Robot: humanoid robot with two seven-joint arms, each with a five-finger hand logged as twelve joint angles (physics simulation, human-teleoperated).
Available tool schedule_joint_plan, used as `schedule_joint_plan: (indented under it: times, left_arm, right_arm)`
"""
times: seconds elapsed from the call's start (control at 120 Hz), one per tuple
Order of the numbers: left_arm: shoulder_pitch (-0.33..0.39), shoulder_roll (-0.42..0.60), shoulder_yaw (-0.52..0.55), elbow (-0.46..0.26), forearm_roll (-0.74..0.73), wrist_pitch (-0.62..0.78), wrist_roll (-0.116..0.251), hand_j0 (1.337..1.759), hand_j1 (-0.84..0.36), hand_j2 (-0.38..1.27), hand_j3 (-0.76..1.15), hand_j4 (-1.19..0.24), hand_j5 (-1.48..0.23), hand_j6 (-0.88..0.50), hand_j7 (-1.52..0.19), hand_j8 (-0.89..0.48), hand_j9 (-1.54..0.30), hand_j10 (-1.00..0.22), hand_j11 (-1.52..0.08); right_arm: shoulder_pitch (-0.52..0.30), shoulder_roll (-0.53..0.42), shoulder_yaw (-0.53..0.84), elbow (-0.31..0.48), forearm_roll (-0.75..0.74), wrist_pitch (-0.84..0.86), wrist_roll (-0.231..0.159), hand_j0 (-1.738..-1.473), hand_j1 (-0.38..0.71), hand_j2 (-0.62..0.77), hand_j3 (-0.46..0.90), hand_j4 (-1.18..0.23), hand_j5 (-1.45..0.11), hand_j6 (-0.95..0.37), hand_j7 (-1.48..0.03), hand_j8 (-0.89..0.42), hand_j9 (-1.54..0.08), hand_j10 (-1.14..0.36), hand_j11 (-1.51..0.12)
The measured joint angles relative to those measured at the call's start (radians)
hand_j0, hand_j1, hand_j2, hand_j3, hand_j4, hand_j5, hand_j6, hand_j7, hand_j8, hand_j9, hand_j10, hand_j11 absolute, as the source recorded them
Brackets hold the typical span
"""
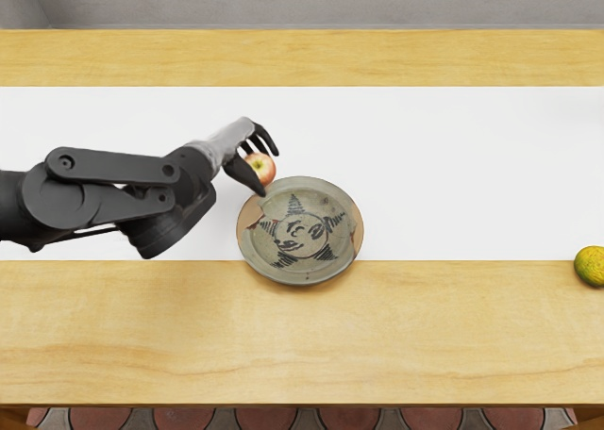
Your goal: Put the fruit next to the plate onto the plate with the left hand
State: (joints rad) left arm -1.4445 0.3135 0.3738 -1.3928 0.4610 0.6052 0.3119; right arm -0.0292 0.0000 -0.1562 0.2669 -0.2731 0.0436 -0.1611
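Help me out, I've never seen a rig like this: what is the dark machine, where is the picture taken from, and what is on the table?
This is a simulator's render from the robot's head camera, looking down at a slant on a wooden table with a white strip across it. The dark jointed thing entering from the left is the left arm, ending in a five-finger robot hand. Its fingers curl around a reddish apple, which sits beside the upper-left rim of a patterned plate. A yellow-green fruit lies at the far right edge. The right arm is out of view.
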Motion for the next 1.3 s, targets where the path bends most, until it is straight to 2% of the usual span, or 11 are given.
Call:
schedule_joint_plan:
  times: [0.183, 0.333, 0.517, 0.708, 1.0, 1.3]
  left_arm:
    - [-0.021, -0.030, 0.000, 0.000, -0.004, 0.000, 0.003, 1.657, -0.29, 0.39, 0.00, -0.60, -0.81, -0.49, -0.80, -0.47, -0.80, -0.61, -0.80]
    - [-0.040, -0.070, 0.001, 0.000, -0.004, 0.001, 0.024, 1.657, -0.30, 0.35, 0.00, -0.61, -0.81, -0.48, -0.80, -0.45, -0.80, -0.60, -0.80]
    - [-0.056, -0.106, 0.002, -0.001, -0.005, 0.000, 0.029, 1.657, -0.30, 0.37, 0.00, -0.61, -0.81, -0.48, -0.80, -0.45, -0.80, -0.59, -0.80]
    - [-0.077, -0.131, 0.007, -0.036, -0.006, -0.002, 0.039, 1.657, -0.32, 0.40, 0.00, -0.60, -0.81, -0.48, -0.80, -0.43, -0.80, -0.59, -0.80]
    - [-0.067, -0.137, 0.015, -0.075, -0.005, -0.003, 0.043, 1.658, -0.32, 0.43, 0.00, -0.60, -0.80, -0.48, -0.78, -0.46, -0.79, -0.58, -0.79]
    - [-0.052, -0.129, 0.028, -0.075, -0.004, -0.003, 0.043, 1.657, -0.28, 0.30, 0.00, -0.59, -0.79, -0.49, -0.78, -0.46, -0.78, -0.59, -0.78]
  right_arm:
    - [0.000, 0.000, 0.000, 0.000, 0.000, 0.000, 0.000, -1.658, -0.32, 0.00, 0.00, -0.02, -0.03, -0.02, -0.03, -0.02, -0.03, -0.02, -0.03]
    - [0.000, 0.000, 0.000, 0.000, 0.000, 0.000, 0.000, -1.658, -0.32, 0.00, 0.00, -0.02, -0.03, -0.02, -0.03, -0.02, -0.03, -0.02, -0.03]
    - [0.000, 0.000, 0.000, 0.000, 0.000, 0.000, 0.000, -1.658, -0.32, 0.00, 0.00, -0.02, -0.03, -0.02, -0.03, -0.02, -0.03, -0.02, -0.03]
    - [0.000, 0.000, 0.000, 0.000, 0.000, 0.000, 0.000, -1.658, -0.32, 0.00, 0.00, -0.02, -0.03, -0.02, -0.03, -0.02, -0.03, -0.02, -0.03]
    - [0.000, 0.000, 0.000, 0.000, 0.000, 0.000, 0.000, -1.658, -0.32, 0.00, 0.00, -0.02, -0.03, -0.02, -0.03, -0.02, -0.03, -0.02, -0.03]
    - [0.000, 0.000, 0.000, 0.000, 0.000, 0.000, 0.000, -1.658, -0.32, 0.00, 0.00, -0.02, -0.03, -0.02, -0.03, -0.02, -0.03, -0.02, -0.03]
